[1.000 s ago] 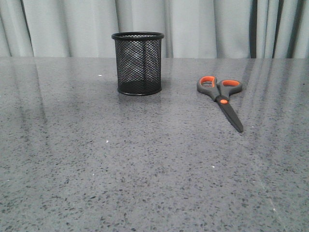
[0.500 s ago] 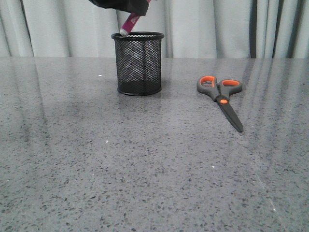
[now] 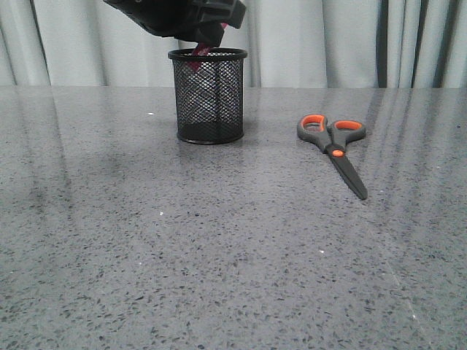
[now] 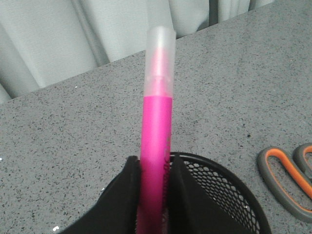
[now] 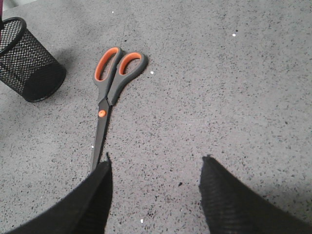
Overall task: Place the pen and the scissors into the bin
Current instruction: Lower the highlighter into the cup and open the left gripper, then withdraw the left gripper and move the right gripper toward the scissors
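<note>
My left gripper (image 3: pixel 208 33) hangs just above the black mesh bin (image 3: pixel 209 98) at the back of the table and is shut on the magenta pen (image 4: pixel 156 141). The pen's lower end dips into the bin's mouth (image 3: pixel 197 58); its pale translucent end (image 4: pixel 160 58) sticks out past the fingers (image 4: pixel 127 192). The bin's rim (image 4: pixel 219 170) lies right under the fingers. The grey scissors with orange loops (image 3: pixel 334 149) lie flat to the bin's right, blades toward me. My right gripper (image 5: pixel 156 163) is open and empty above the table, with the scissors (image 5: pixel 108 92) beside it.
Grey speckled table (image 3: pixel 219 255) with pale curtains (image 3: pixel 314 44) behind it. The bin also shows in the right wrist view (image 5: pixel 29 61), beyond the scissors.
My left gripper came in from above with the pen and has lowered, so the pen's tip now sits inside the bin's mouth. The scissors and bin have not moved.
</note>
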